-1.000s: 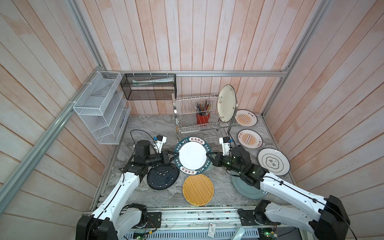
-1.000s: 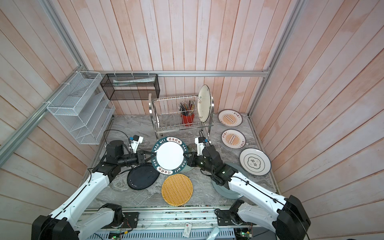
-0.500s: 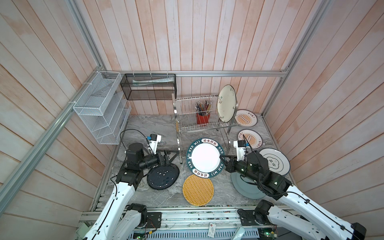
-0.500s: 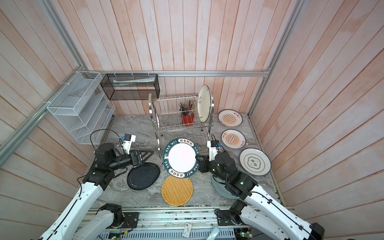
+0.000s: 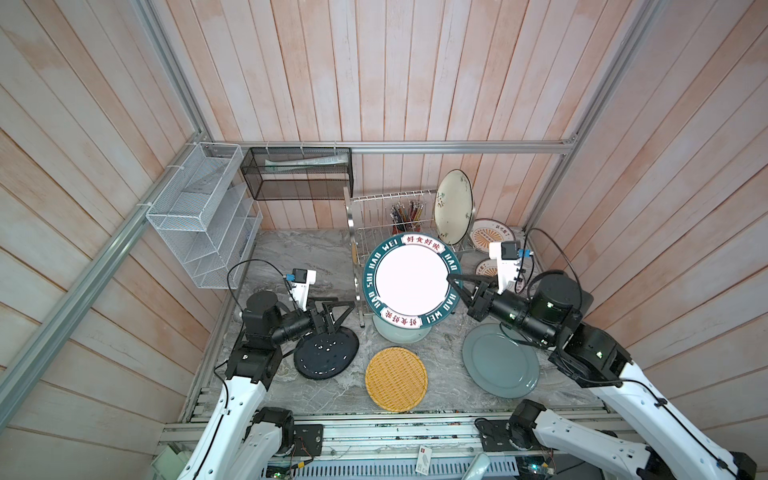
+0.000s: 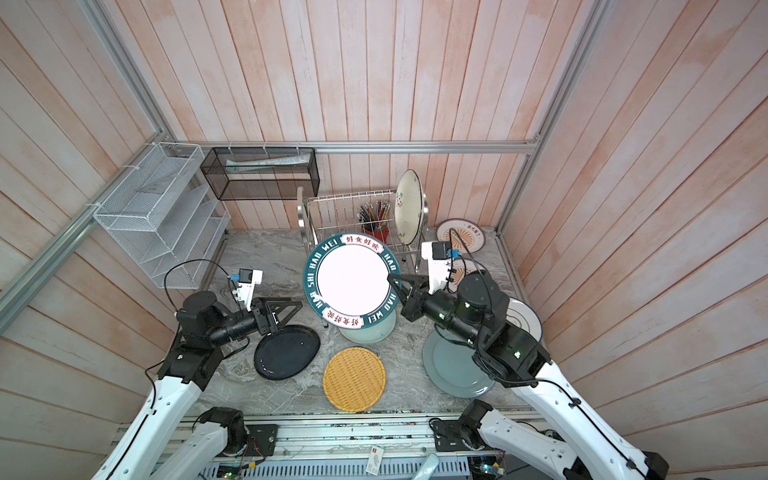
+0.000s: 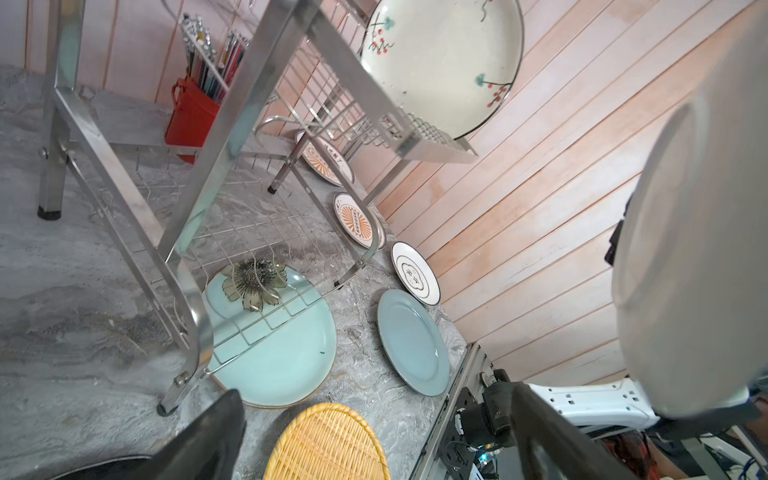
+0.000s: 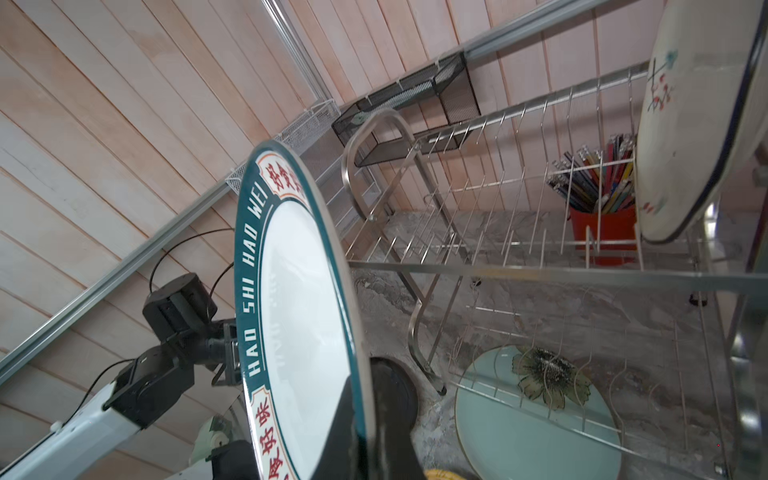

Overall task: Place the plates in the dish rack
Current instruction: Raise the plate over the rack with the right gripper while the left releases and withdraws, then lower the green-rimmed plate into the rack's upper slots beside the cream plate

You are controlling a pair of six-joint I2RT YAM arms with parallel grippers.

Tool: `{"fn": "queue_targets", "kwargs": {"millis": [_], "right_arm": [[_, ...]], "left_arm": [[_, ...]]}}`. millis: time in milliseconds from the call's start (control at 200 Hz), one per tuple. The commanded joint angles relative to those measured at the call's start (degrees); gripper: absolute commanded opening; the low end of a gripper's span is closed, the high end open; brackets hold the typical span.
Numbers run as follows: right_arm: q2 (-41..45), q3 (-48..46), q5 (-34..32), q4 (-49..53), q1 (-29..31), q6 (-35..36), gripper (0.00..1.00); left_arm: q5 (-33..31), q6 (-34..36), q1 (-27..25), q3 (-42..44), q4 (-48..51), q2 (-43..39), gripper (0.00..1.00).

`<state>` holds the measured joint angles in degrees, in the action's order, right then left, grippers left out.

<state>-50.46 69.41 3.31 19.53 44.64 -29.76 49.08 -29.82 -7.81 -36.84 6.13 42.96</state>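
The right gripper is clamped on the right rim of the green-rimmed plate, which hangs raised just near of the dish rack with its white face tilted up and toward the near side (the right wrist view shows it almost edge-on). 1 second ago both grippers were at this plate's rim, lower and further left; now the left gripper has let go, its jaws spread wide and empty, drawn back left above the black plate. The rim reads "HAO WEI" and "HAO SHI", with red Chinese characters in 2 white panels.
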Motion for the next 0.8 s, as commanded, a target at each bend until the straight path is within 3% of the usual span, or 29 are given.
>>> {"fn": "queue_targets", "kwargs": {"millis": [0,285,525,795], "right_arm": [[-5.26,9.88,-9.79,-0.06,0.01,4.17,0.0],[-24.65,34.76,-38.21,3.91,-0.17,18.77,0.0],[-38.56,49.57,-52.53,6.05,-0.35,30.3,0.0],[-44.57,51.16,-60.26,1.71,-0.5,41.25,0.0]], "left_arm": [[1.53,0.04,0.04,1.0,-3.8,-2.53,1.0],[-14.47,7.02,-0.36,-1.54,14.71,-10.88,1.0],[-6.59,4.59,0.26,3.04,6.89,-16.44,1.0],[-5.62,4.5,1.35,3.08,6.67,-16.92,1.0]]}}
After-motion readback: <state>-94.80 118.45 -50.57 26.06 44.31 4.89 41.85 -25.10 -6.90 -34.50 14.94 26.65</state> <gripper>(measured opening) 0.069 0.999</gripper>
